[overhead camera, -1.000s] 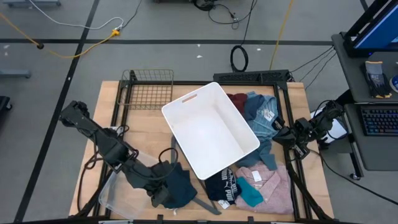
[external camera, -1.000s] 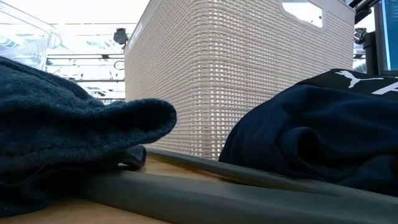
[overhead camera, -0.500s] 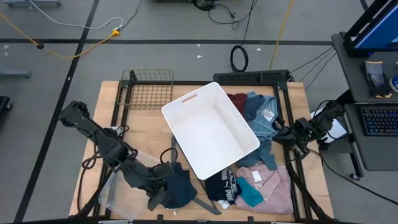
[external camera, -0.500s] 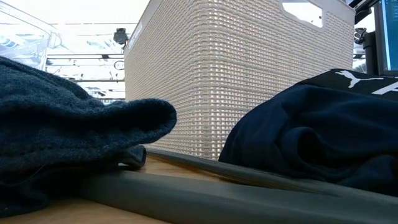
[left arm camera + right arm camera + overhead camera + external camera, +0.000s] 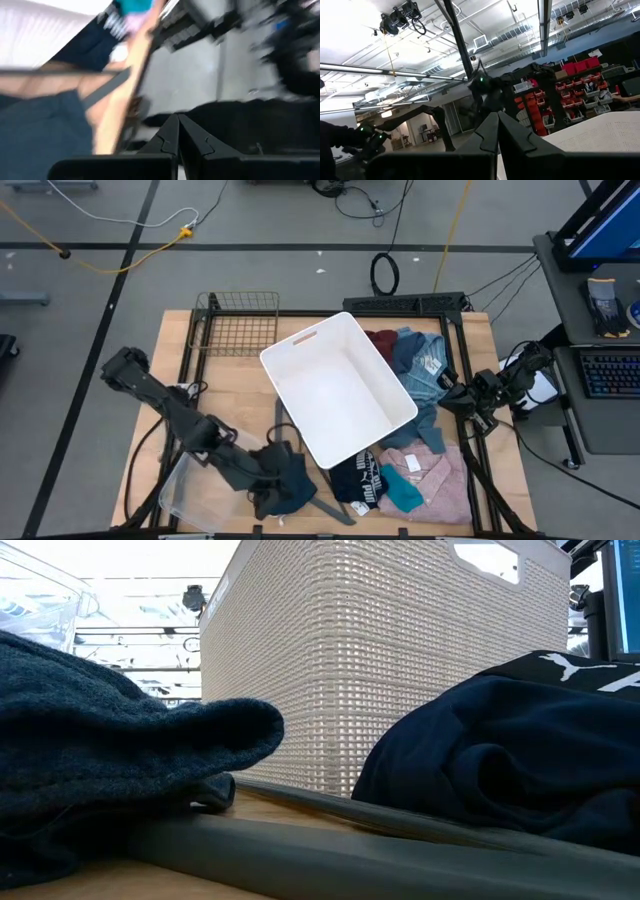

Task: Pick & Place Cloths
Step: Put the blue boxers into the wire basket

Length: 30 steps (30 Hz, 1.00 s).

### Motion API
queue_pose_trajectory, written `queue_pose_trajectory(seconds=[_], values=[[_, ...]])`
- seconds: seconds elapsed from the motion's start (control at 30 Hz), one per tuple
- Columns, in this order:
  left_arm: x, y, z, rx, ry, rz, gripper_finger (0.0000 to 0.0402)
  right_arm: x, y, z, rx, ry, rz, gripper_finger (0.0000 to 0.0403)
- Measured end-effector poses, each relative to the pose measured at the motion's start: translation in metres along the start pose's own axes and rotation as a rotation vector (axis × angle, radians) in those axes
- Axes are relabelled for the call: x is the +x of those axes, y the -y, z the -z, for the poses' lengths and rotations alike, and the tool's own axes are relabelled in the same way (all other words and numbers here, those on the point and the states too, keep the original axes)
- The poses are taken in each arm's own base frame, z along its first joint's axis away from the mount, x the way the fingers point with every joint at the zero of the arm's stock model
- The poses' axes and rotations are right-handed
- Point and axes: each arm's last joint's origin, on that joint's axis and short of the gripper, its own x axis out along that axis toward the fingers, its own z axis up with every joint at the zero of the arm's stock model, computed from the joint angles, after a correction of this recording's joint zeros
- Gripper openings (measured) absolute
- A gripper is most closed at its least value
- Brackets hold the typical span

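navy cloth [image 5: 120,750] and black cloth [image 5: 510,760] flank white basket [image 5: 390,670].

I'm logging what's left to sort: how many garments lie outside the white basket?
6, though folds may hide more. Navy cloth under the left gripper; black printed cloth, teal cloth and pink shirt at the front; maroon cloth and light-blue shirt right of the basket.

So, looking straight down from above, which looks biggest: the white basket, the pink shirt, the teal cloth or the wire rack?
From the high view:
1. white basket
2. pink shirt and wire rack, too close to rank
3. teal cloth, smallest; other garments may hide part of it.
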Motion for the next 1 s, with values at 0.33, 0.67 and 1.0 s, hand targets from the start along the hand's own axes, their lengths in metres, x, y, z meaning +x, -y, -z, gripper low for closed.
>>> queue_pose_trajectory(seconds=[0.33,0.67,1.0], values=[[0.050,-0.026,0.014,0.099,-0.123,-0.194,0.0002,0.000,0.000,0.000,0.000,0.000,0.000,0.0004],[0.084,-0.052,0.027,0.246,-0.239,-0.355,0.0006,0.000,0.000,0.000,0.000,0.000,0.000,0.0004],[0.092,-0.056,0.031,0.301,-0.274,-0.357,0.0027,0.000,0.000,0.000,0.000,0.000,0.000,0.0004]])
